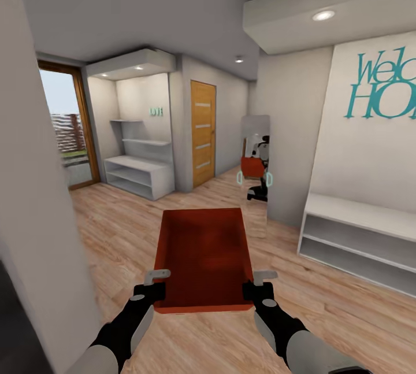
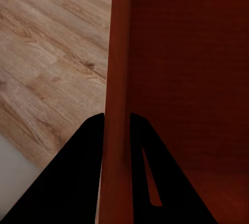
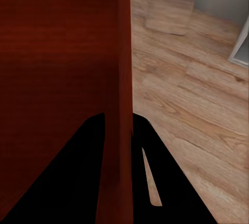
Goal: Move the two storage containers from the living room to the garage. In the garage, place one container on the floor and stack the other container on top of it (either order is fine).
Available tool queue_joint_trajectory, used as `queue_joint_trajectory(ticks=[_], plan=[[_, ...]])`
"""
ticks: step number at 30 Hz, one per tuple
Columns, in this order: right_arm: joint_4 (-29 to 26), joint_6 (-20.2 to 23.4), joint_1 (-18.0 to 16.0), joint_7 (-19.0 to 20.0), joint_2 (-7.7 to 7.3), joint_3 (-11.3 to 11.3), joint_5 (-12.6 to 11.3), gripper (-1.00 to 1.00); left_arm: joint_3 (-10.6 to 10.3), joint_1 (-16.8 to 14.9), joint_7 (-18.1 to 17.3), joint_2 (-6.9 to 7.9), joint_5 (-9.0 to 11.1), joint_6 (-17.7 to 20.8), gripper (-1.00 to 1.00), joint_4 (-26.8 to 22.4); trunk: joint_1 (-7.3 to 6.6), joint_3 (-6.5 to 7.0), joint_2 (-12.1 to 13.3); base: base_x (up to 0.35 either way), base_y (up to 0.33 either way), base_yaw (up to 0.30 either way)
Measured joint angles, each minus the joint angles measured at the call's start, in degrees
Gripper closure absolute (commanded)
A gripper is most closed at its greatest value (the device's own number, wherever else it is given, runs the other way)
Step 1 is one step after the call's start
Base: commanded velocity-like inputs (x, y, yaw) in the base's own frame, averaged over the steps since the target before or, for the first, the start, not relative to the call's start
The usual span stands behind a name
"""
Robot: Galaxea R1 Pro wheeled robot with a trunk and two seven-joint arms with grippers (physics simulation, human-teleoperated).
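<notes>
A: Hallway with light wood plank floor point(image 1: 115, 235), white walls, orange wooden door point(image 1: 203, 133) at about 12 o'clock, glazed exit door point(image 1: 68, 131) at 10 o'clock.

B: And nearest in?

A: Left end effector point(image 1: 151, 288) clamped on the left wall of the storage container point(image 1: 203, 255), near its close corner; fingers point(image 2: 85, 156) either side of the thin orange-red wall. Right end effector point(image 1: 260, 288) clamped likewise on the right wall, fingers point(image 3: 83, 156) straddling it.

B: Container itself?

A: Held off the floor, straight ahead at 12 o'clock, level between both arms, open top up.

B: Further out?

A: Tall mirror point(image 1: 255, 160) at 1 o'clock, reflecting robot and bin. White low shelf unit point(image 1: 358, 241) at 2 o'clock under teal wall lettering point(image 1: 381, 88). White shelving alcove point(image 1: 138, 171) at 11 o'clock.
</notes>
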Motion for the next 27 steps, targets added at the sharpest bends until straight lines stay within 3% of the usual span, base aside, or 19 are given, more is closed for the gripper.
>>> queue_joint_trajectory(ticks=[27], plan=[[0.00, 0.00, 0.00, -0.01, 0.00, 0.01, -0.03, 1.00, 0.00, 0.00, 0.00, 0.00, 0.00, 0.00, 1.00, 0.00, 0.00, 0.00, 0.00, 0.324, 0.000, 0.000]])
